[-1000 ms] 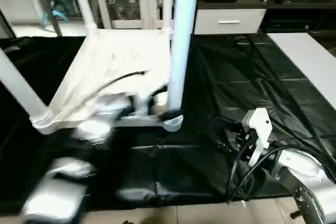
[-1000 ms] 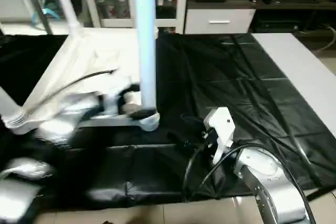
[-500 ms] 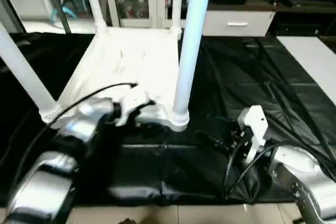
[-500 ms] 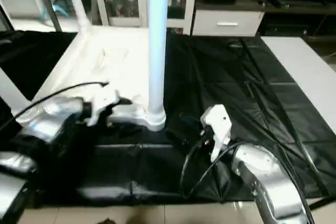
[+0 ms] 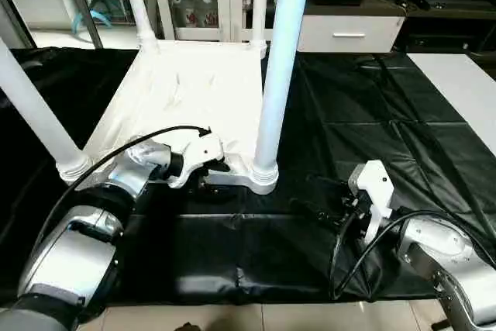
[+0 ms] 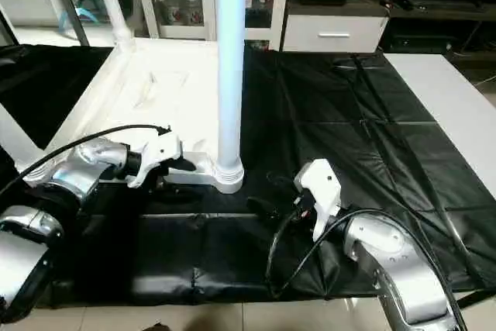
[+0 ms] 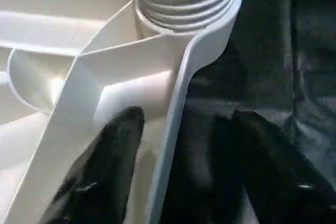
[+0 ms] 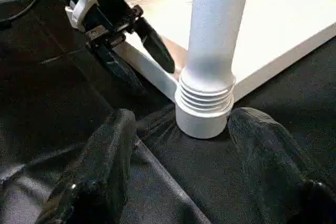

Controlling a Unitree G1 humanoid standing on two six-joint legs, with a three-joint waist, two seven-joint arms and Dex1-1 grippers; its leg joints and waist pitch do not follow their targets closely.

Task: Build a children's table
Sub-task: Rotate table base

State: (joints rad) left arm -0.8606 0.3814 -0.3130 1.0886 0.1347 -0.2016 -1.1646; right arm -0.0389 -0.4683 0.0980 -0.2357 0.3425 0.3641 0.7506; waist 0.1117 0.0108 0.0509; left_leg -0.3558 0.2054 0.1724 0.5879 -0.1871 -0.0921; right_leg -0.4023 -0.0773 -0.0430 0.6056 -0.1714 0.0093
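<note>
Fingers of left gripper (image 5: 211, 177) straddle near rim of table top (image 5: 194, 87), one inside, one outside, not visibly clamped. Right gripper (image 8: 178, 129) fingers spread wide, empty, just short of near-right leg (image 5: 280, 67). Top lies upside down on black worktop (image 5: 372, 114), legs standing in corner sockets. Judgement: hollow plastic, light, stiff, slick, top-heavy. Best hold: rim beside socket, or leg low at ribbed collar.

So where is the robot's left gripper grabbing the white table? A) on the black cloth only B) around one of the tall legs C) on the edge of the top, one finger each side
C: the left gripper straddles the rim of the table top, one finger inside, one outside.
</note>
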